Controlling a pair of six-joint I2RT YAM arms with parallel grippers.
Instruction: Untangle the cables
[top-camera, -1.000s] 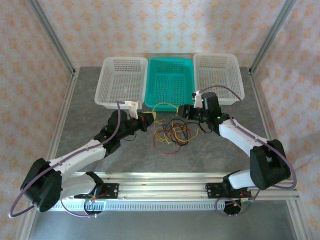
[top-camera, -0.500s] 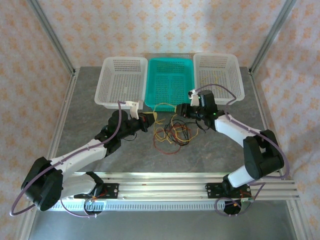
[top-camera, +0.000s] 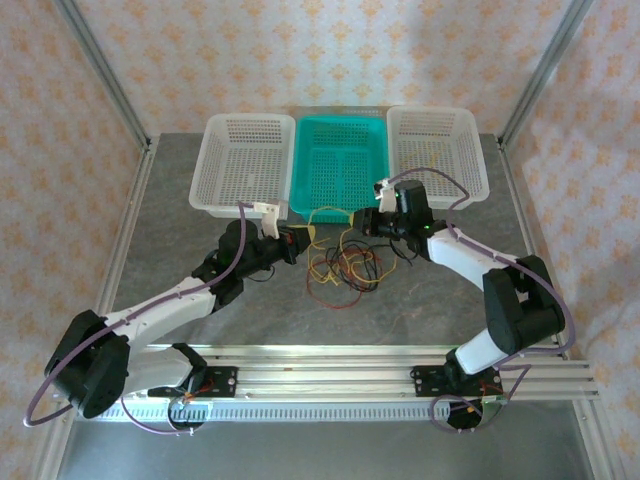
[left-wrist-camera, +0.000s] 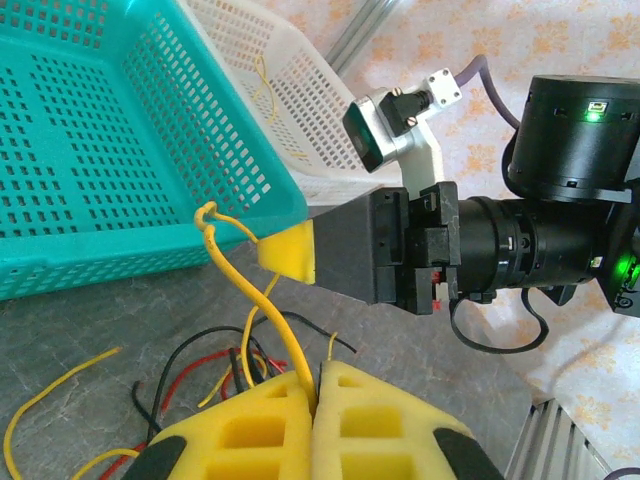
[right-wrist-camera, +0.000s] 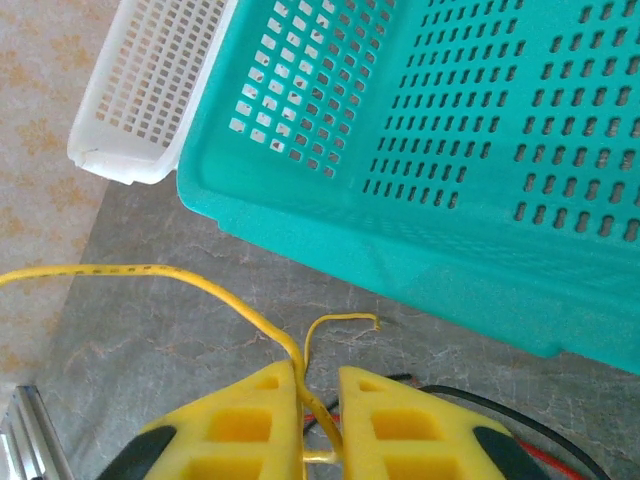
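Note:
The cables (top-camera: 340, 268) lie as a loose red, yellow and black tangle on the grey table in front of the teal basket. One yellow cable (top-camera: 325, 212) arches up out of the pile between the two grippers. My left gripper (top-camera: 303, 238) is shut on this yellow cable (left-wrist-camera: 228, 270), pinched between its foam fingertips (left-wrist-camera: 315, 385). My right gripper (top-camera: 360, 224) faces it from the right, its yellow tip (left-wrist-camera: 290, 252) at the cable's other end. In the right wrist view the yellow cable (right-wrist-camera: 200, 285) runs down between the nearly closed fingers (right-wrist-camera: 318, 395) and touches both pads.
Three baskets stand in a row at the back: a white one (top-camera: 240, 207) on the left, a teal one (top-camera: 340, 165) in the middle, and a white one (top-camera: 440, 112) on the right with a yellow wire inside. The teal basket's front wall (right-wrist-camera: 420, 270) is close ahead of the right gripper.
The right gripper moved left toward the arching yellow cable and its jaws closed round it. The left arm stayed put, still holding the cable.

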